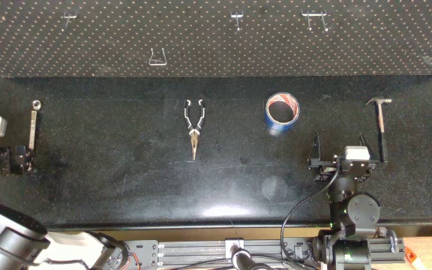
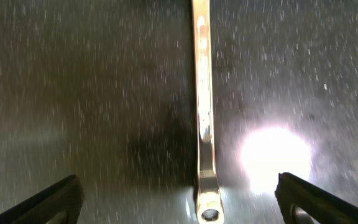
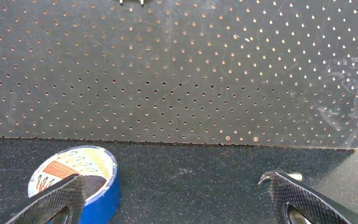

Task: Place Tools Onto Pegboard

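Left gripper [image 2: 179, 190] spread wide, low over the table [image 1: 126, 180] — the wrench [image 2: 202, 93] lies with one end between its fingers. Right gripper [image 3: 171, 186] also apart, empty — tape [image 3: 73, 163] and hammer [image 1: 380, 112] just ahead, pegboard [image 3: 179, 74] beyond.

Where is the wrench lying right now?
In the top view the wrench lies at the far left of the black table, left of the pliers; the left end effector is open over one end of it.
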